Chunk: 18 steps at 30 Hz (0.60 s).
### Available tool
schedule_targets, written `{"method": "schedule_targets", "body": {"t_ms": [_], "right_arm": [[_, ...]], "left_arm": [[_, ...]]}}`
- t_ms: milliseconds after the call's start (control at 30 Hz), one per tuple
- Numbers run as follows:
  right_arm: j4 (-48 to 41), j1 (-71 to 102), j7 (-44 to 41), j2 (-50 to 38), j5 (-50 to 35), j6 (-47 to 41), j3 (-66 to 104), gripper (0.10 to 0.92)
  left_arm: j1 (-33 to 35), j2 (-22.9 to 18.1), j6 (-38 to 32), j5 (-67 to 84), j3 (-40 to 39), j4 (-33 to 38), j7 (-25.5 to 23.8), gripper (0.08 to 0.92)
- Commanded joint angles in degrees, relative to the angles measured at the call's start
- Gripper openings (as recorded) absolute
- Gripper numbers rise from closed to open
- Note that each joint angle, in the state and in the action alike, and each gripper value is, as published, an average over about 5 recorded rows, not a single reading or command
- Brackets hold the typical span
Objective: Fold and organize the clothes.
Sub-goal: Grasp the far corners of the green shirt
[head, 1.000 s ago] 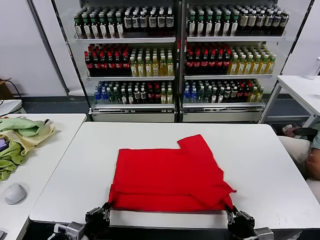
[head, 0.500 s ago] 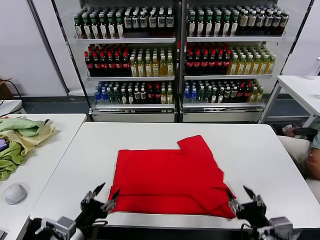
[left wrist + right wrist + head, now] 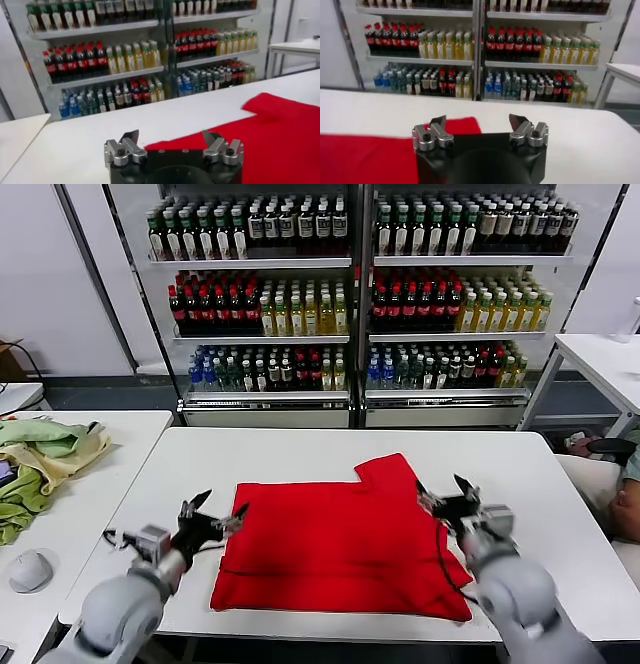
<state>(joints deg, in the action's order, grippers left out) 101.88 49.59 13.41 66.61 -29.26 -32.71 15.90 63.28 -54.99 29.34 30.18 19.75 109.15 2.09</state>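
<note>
Mid-fold stage of the task. The red T-shirt point(image 3: 345, 539) lies flat in the centre of the white worktop point(image 3: 520, 484), already doubled into a rough rectangle; one sleeve projects toward the upper middle of the frame, and the lower right corner sits slightly rumpled. The left gripper point(image 3: 212, 518) hovers at the shirt's left edge, centre-left of the frame, its fingers spread and holding nothing. The right gripper point(image 3: 447, 499) hovers at the right edge beside the sleeve, likewise spread and empty. Both wrist views confirm separated fingers with red cloth beneath or just beyond them. Judged from this layout, at least one fold is complete and the shirt rests released; the protruding sleeve and the broad outline suggest that further folds, then tidying into a compact bundle, are left to do. Pale green and yellow cloths point(image 3: 40, 459) lie on a separate worktop at the far left, well apart from the shirt.
</note>
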Motion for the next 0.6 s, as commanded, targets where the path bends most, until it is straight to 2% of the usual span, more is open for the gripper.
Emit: {"method": "schedule_targets", "body": {"t_ms": [33, 167, 367, 600], "right_arm": [[-26.7, -22.3, 0.3, 9.2, 3.2, -0.4, -8.0, 0.823], [-31.0, -23.0, -0.7, 10.7, 3.3, -0.1, -7.8, 0.823], [-32.5, -21.3, -0.1, 10.0, 3.8, -0.4, -7.8, 0.823], [-34.1, -20.0, -0.3, 9.9, 4.0, 0.5, -7.4, 0.823]], "left_arm": [[-20.8, -1.7, 2.2, 1.0, -8.8, -23.0, -4.7, 0.823], [-21.0, -3.1, 1.6, -0.2, -9.2, -24.9, -4.7, 0.823], [-21.3, -3.0, 1.1, -0.8, -9.1, -28.6, -7.1, 0.823], [-20.7, -3.1, 0.2, -0.6, -9.6, -29.1, -7.8, 0.823]]}}
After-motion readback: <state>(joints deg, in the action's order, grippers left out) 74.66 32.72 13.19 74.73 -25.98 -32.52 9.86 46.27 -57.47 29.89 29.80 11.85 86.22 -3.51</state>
